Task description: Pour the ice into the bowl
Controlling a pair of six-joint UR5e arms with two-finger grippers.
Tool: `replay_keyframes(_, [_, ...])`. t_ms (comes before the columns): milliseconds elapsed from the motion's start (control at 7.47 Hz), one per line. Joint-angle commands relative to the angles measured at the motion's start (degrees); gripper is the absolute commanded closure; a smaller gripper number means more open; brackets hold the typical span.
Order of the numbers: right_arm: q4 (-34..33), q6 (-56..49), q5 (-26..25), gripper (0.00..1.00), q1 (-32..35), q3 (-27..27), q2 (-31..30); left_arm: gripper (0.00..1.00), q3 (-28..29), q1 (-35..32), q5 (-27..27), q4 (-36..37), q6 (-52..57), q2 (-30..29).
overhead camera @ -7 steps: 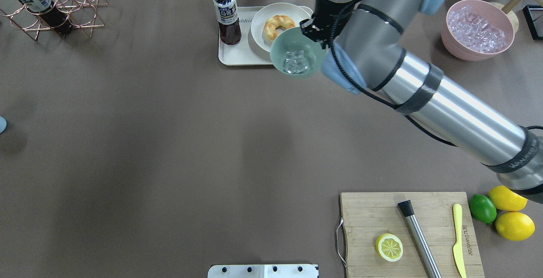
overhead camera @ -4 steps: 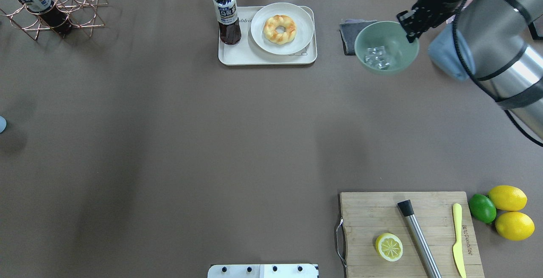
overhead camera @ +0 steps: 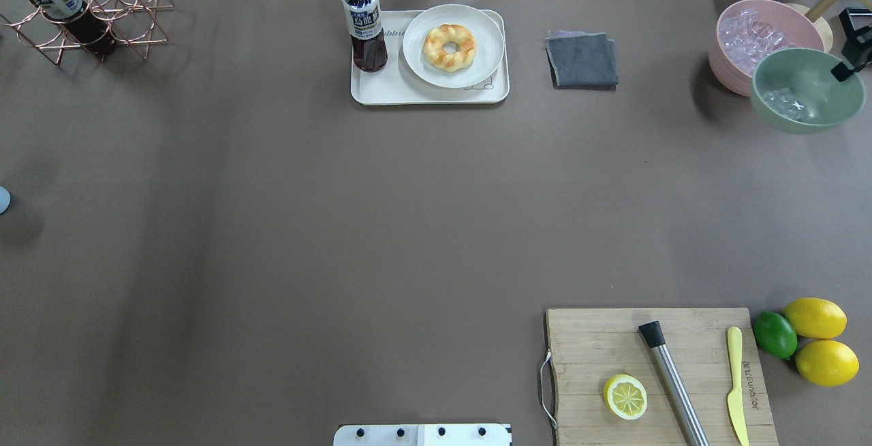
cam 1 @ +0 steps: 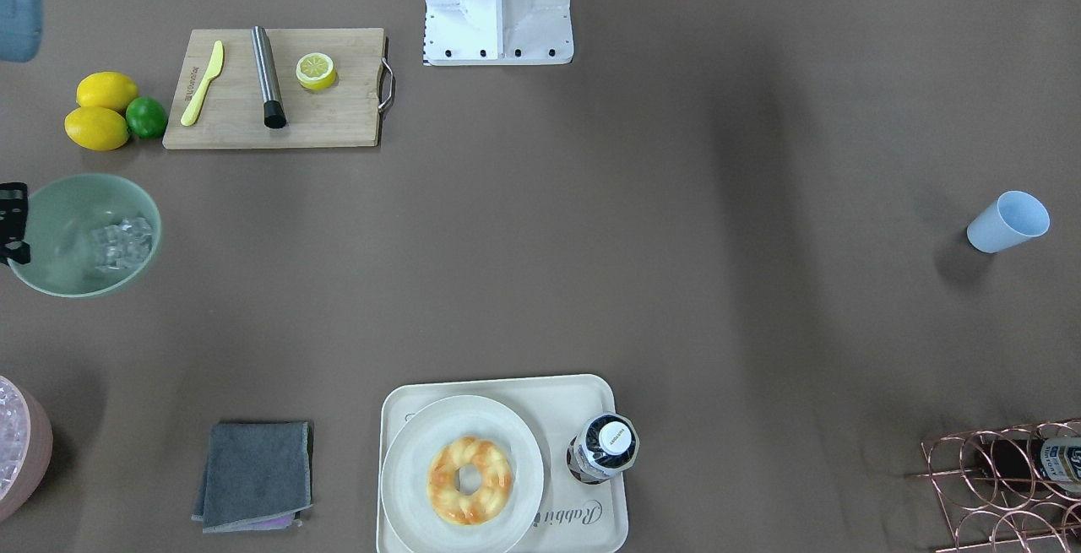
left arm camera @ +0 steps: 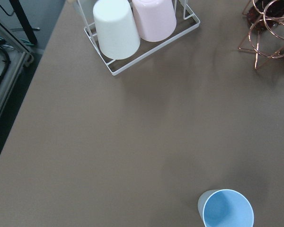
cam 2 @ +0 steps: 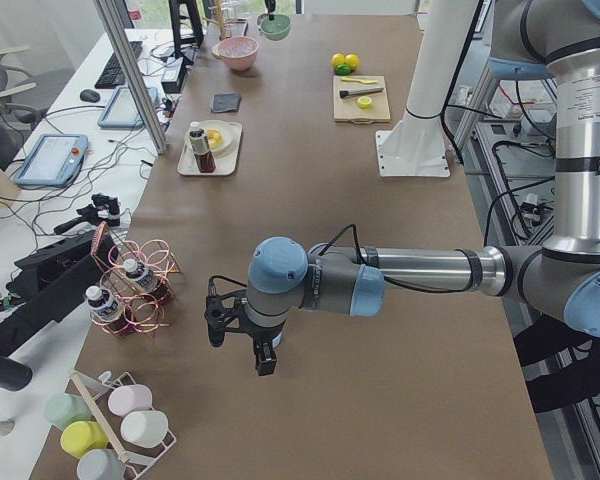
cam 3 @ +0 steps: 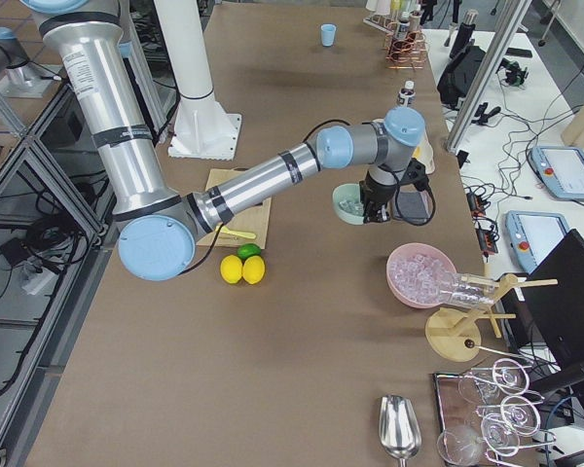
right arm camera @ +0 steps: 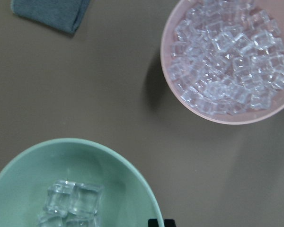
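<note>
while the right pincer (overhead camera: 843, 71) has swung fast along the far side of the table, its hold has not altered: the jaws stay closed to a narrow gap on the rim of the bowl (overhead camera: 807, 92), which hangs clear of the table from that one edge. less than a second ago the bowl was over the tray (overhead camera: 381, 92) beside the doughnut (overhead camera: 449, 45). half a second ago it was just past the grey cloth (overhead camera: 582, 59). now both lie well off to the pincer's side, and the pink tub (overhead camera: 723, 68) of loose ice sits just ahead of the fingers, its near wall overlapped by the bowl in the overhead view.

the ice (right arm camera: 72, 204), a small clump of clear cubes, is inside the bowl, gathered on the floor away from the clamped rim. it has slid a little during the sweep, but none shows on the table.

for the task, this reads as a carry rather than a pour. the cubes are already in the bowl, so the job looks largely done. what remains seems to be setting the bowl down level near the tub. a one-sided grip at this speed could tip it.

the left pincer (cam 2: 238, 342) hangs far from all this, above the blue cup (left arm camera: 227, 208). it is wide open.
</note>
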Motion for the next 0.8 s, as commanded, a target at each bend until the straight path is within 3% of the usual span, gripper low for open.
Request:
replay_keyframes(0, [0.15, -10.89, 2.11, 1.00, 6.60, -5.49, -3.66, 0.03, 1.70, 0.75, -3.23, -0.37, 0.23, -1.74])
replay_keyframes(402, [10.92, -9.78, 2.55, 1.00, 7.77, -17.08, -2.53, 0.03, 1.69, 6.01, -3.52, -0.11, -3.96, -2.88])
replay_keyframes(669, [16.48, -7.33, 2.47, 1.00, 7.16, -21.76, -1.56, 0.03, 3.10, 6.47, -3.42, -0.28, -4.43, -3.06])
